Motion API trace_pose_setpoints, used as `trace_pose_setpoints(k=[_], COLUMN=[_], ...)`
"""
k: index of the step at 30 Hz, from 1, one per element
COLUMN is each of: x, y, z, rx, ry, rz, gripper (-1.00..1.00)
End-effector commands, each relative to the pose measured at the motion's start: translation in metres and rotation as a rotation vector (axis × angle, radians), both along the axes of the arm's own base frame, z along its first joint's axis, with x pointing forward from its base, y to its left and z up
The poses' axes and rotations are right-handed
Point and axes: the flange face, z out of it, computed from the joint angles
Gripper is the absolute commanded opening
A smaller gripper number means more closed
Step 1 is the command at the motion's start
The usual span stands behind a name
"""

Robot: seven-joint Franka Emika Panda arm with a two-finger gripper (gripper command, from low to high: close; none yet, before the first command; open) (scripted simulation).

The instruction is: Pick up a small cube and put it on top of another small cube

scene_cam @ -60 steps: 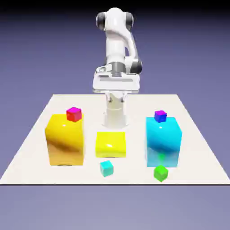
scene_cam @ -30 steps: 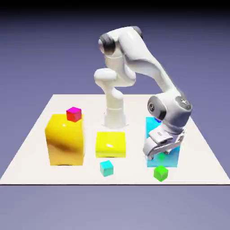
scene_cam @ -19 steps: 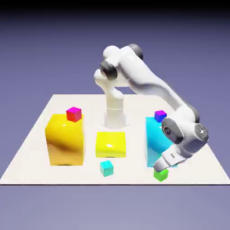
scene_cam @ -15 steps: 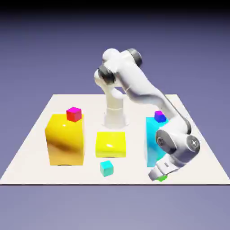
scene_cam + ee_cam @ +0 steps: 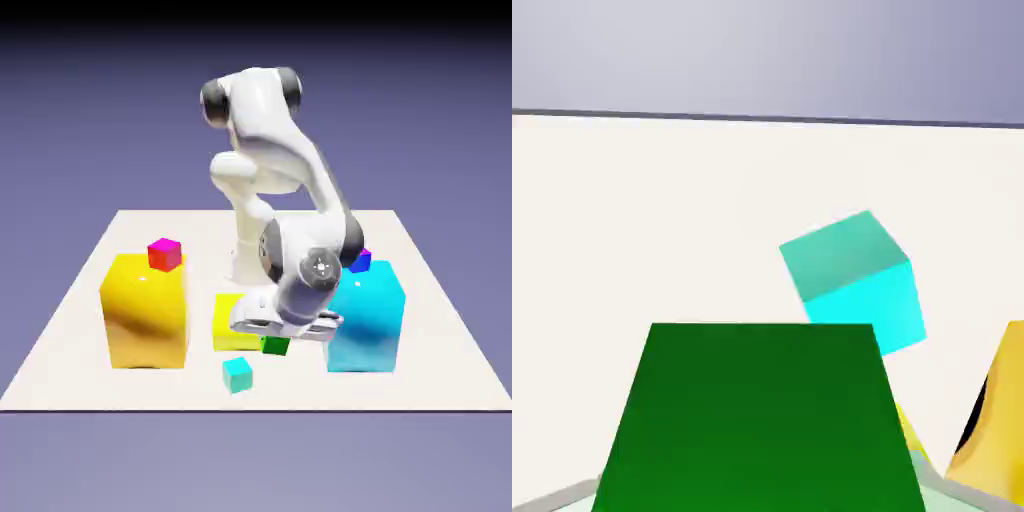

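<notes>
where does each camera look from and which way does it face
Exterior view: across the table and above, facing the robot; base, arm and gripper show.
Hand view: on the hand, looking along the gripper over the tabletop to its edge; fingertips show at the bottom, green cube between them.
Both share the green cube, the small cyan cube and the tabletop.

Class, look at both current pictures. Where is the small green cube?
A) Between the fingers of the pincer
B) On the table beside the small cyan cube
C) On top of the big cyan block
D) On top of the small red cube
A: the small green cube fills the space between the finger tips in the hand view and shows just under the pincer in the exterior view.
</notes>
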Motion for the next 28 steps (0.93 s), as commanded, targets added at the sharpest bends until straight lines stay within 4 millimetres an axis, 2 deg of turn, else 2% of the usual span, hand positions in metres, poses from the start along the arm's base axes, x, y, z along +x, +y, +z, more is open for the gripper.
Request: trace_pose_setpoints(k=[1, 5, 9, 13, 16, 17, 19, 24, 25, 26, 28], x=[-0.007, -0.043, -0.094, -0.156, -0.207, -0.225, -0.226, -0.231, -0.231, -0.231, -0.227], y=[-0.022, -0.103, -0.173, -0.229, -0.261, -0.269, -0.270, -0.246, -0.246, -0.246, -0.256], z=[0.011, 0.056, 0.100, 0.138, 0.161, 0.168, 0.169, 0.105, 0.105, 0.105, 0.131], rx=[-0.011, -0.023, 0.001, 0.066, 0.143, 0.174, 0.176, 0.176, 0.176, 0.176, 0.177], ry=[-0.008, -0.045, -0.089, -0.138, -0.176, -0.188, -0.189, -0.189, -0.189, -0.189, -0.189], rz=[-0.070, -0.362, -0.656, -0.946, -1.156, -1.223, -1.226, -1.226, -1.226, -1.226, -1.226], gripper=[-1.00, -1.00, -1.00, -1.00, -1.00, -1.00, -1.00, -1.00, 1.00, 1.00, 1.00])
